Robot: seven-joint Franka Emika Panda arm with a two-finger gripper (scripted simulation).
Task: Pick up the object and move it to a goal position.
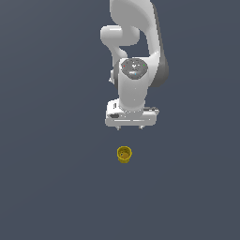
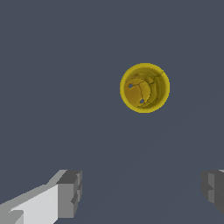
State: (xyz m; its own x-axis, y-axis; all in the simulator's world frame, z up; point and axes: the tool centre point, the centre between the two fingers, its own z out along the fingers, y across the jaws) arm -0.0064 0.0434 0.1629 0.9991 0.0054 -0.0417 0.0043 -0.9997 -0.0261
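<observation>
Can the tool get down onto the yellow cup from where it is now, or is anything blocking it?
Probably yes. The tool is open and apart from the yellow cup, which stands alone with nothing around it. The cup is not yet between the fingers, so the tool must shift over first.

Light: flat and even, showing no clear source.
Shadows: none falling on the dark slate ground (image 1: pixel 51 187).
Glare: none showing on the white arm (image 1: pixel 136 51).
Sharpness: both renders looking coarse and slightly soft, edges undistorted.

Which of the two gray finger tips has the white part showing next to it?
The finger tip with the white piece beside it. The other finger tip shows gray only. The yellow cup lies between neither.
</observation>
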